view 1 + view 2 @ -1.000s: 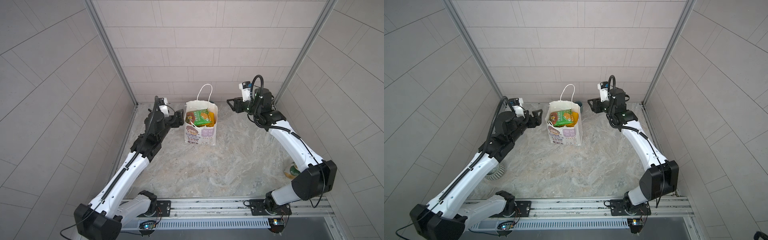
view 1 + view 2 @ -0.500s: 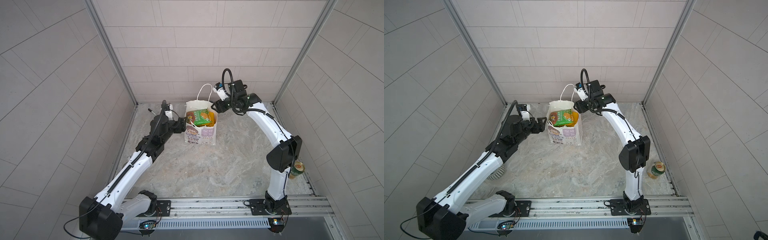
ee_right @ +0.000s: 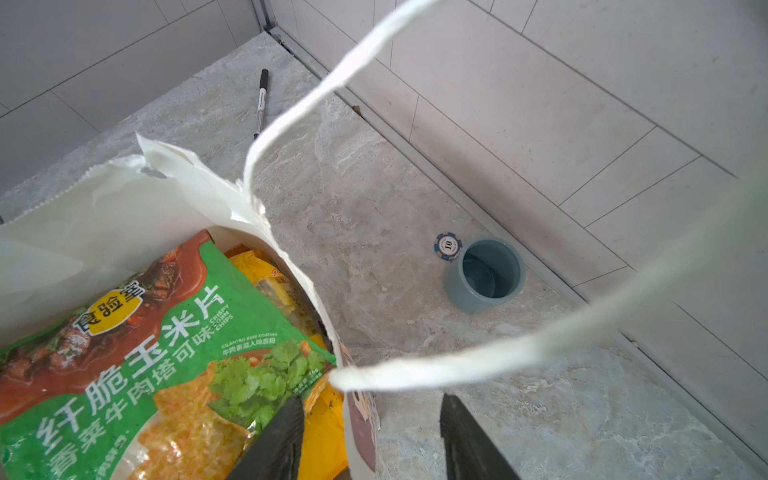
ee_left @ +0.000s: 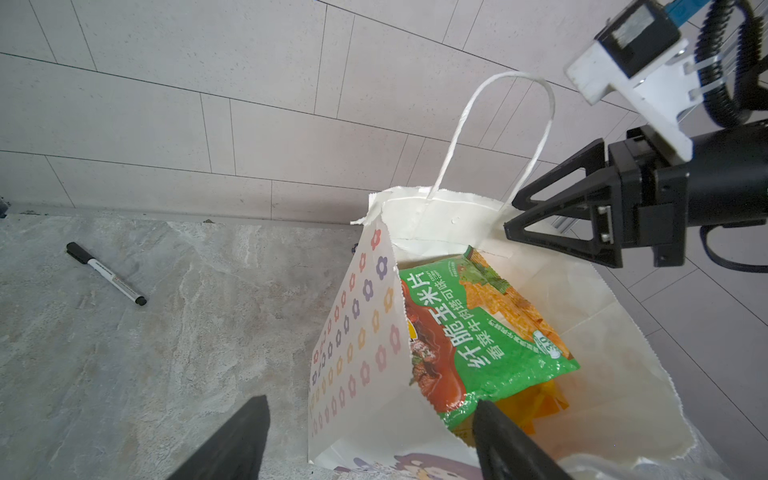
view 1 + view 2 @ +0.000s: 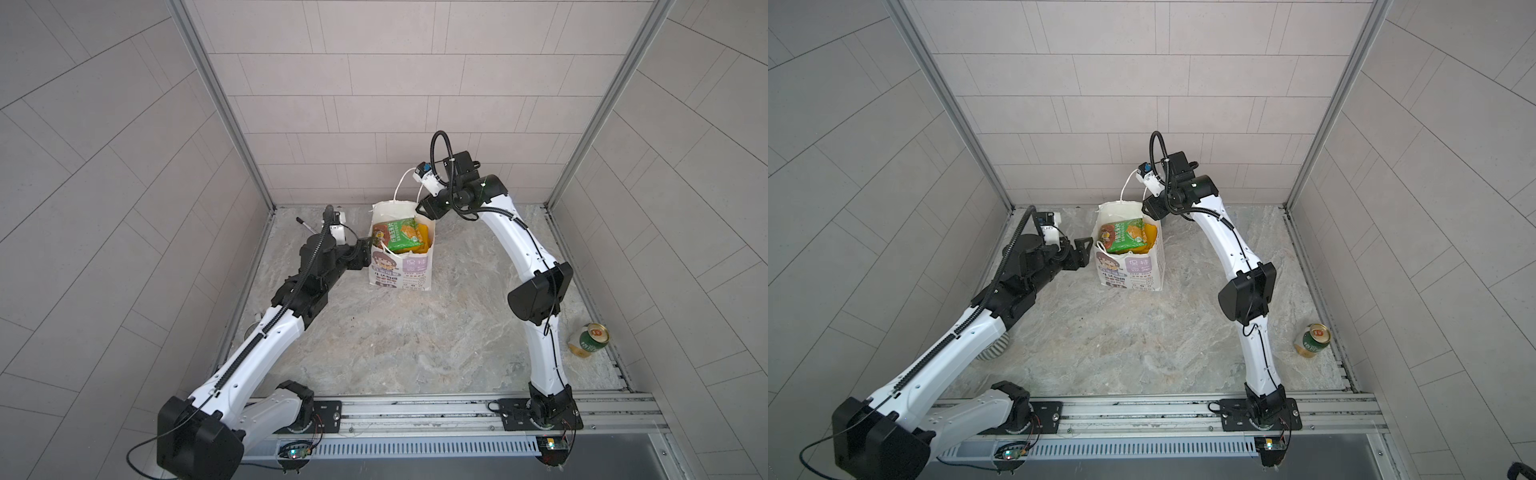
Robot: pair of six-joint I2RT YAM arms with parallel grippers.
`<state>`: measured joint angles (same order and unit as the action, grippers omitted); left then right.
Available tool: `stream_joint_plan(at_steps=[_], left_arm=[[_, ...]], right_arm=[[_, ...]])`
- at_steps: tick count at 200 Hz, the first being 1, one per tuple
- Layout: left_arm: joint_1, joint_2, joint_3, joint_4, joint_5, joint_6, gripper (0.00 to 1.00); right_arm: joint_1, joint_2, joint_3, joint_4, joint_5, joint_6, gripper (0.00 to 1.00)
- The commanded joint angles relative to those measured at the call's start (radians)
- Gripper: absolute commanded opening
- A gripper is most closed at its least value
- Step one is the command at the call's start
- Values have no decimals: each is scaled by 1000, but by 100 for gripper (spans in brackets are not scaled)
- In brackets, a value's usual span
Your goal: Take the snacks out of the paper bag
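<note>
Right pincer (image 3: 370,401) seemingly astride paper bag (image 3: 124,199)

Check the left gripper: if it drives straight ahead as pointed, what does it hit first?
Probably the paper bag: the top edge of its flower-print side wall sits between the open jaws of the left gripper, with the green snack packet just behind. Exact depth is unclear.

White paper bag (image 5: 409,270) upright, open, green snack pkt (image 5: 399,235) atop yellow pkts (image 3: 266,274) inside
</note>
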<state>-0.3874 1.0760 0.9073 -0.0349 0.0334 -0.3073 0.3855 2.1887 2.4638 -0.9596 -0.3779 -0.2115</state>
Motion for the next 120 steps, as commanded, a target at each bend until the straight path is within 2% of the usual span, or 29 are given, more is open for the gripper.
stream_joint_plan(at_steps=[1, 28, 43, 83, 120], left_arm=[[5, -22, 5, 11, -7, 22, 82], [5, -32, -10, 33, 6, 25, 82], [5, -31, 0, 17, -7, 28, 82], [5, -41, 0, 15, -10, 32, 82], [5, -48, -16, 35, -13, 32, 82]], right_arm=[[7, 11, 24, -38, -27, -76, 51], [7, 21, 29, -44, -47, -122, 43], [7, 33, 35, -42, -55, -135, 28], [7, 78, 110, -64, -25, -123, 2], [7, 69, 115, -51, 11, -137, 0]])
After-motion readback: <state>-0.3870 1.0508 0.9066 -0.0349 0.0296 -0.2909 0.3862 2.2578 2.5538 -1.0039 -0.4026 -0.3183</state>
